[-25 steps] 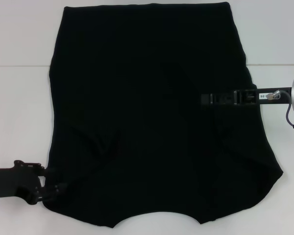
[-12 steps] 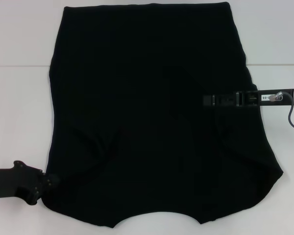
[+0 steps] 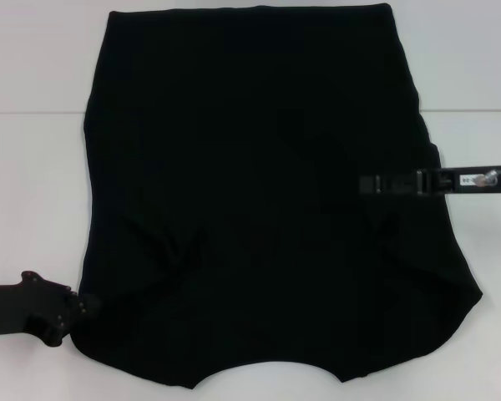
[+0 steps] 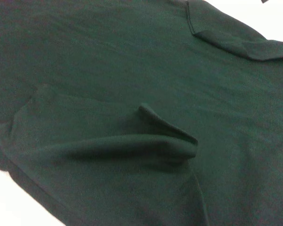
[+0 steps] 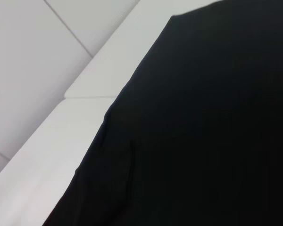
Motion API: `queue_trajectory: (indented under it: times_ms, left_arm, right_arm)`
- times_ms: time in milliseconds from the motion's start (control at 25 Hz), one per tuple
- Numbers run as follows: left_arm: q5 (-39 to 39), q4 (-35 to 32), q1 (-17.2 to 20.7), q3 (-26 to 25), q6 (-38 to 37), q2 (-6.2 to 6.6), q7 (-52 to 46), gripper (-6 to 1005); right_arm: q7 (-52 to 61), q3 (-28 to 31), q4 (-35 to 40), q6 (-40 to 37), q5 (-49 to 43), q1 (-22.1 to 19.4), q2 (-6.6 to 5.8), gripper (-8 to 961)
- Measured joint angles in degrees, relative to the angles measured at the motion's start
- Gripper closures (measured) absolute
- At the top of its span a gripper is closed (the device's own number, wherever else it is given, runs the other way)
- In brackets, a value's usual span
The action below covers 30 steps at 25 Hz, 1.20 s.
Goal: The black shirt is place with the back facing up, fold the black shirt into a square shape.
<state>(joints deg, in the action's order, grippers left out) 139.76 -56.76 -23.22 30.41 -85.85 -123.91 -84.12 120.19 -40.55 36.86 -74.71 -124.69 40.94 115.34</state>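
A: While the black shirt [image 3: 259, 200] lies spread flat across the white desk [image 3: 33, 184], neckline curving along the near edge, the left pincer [image 3: 77, 307] sits low at the near-left corner, right against the side edge.

B: Has it got hold of cloth there?

A: Cannot tell; the tips meet the shirt's edge, and dark on dark hides the gap. The left wrist view shows a raised fold [image 4: 167, 136] puckered up in the fabric.

B: And farther back?

A: The right pincer [image 3: 369, 183] reaches in from the right edge, over the shirt at mid-height. How wide it stands, I cannot tell either.
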Motion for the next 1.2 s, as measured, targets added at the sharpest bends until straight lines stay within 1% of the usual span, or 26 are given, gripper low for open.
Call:
queue_trajectory:
  times_ms: [120,280,440,480,520,560,600,720,800,920,1080,1200]
  left_arm:
    - [0.0,0.0,0.2,-0.2,-0.4,0.12,-0.3,978]
    - [0.0,-0.2,0.7,-0.6,-0.5,0.15,-0.3,978]
    - [0.0,0.1,0.9,-1.8,-0.5,0.14,-0.2,978]
    - [0.0,0.1,0.9,-1.9,-0.6,0.11,-0.2,978]
    - [0.0,0.1,0.9,-1.9,-0.6,0.11,-0.2,978]
    - [0.0,0.1,0.9,-1.9,-0.6,0.02,-0.2,978]
    - [0.0,0.2,0.9,-1.9,-0.6,0.01,-0.2,978]
    - [-0.1,0.2,1.1,-1.9,-0.6,-0.01,-0.1,978]
    - [-0.4,0.2,1.2,-1.9,-0.6,-0.02,-0.1,978]
    - [-0.7,0.3,1.3,-1.9,-0.7,-0.02,0.0,978]
    - [-0.8,0.4,1.3,-1.9,-0.7,-0.07,0.0,978]
    - [-0.8,0.5,1.3,-1.8,-0.7,-0.12,0.1,978]
  right_arm:
    - [0.5,0.4,0.0,-2.3,0.0,-1.4,-1.14,270]
    - [3.3,0.7,-0.2,-4.6,0.1,-3.9,-3.33,271]
    - [5.2,1.3,-0.2,-6.8,0.0,-6.6,-5.22,272]
    - [5.7,1.4,-0.2,-7.3,-0.1,-7.2,-5.78,273]
    - [6.7,1.5,-0.5,-8.0,-0.4,-8.3,-6.73,273]
    - [6.7,1.5,-0.5,-8.0,-0.4,-8.3,-6.73,273]
    - [7.2,1.5,-0.6,-8.3,-0.6,-8.7,-7.09,274]
    - [7.8,1.9,-0.6,-9.3,-0.9,-10.2,-7.58,275]
    - [7.8,1.9,-0.7,-10.0,-1.4,-10.7,-7.69,275]
    - [8.1,2.0,-1.5,-10.4,-3.3,-10.9,-7.73,276]
    - [8.3,2.0,-3.6,-9.9,-5.9,-10.4,-7.73,321]
    - [8.3,2.0,-4.2,-9.5,-7.2,-10.0,-7.31,344]
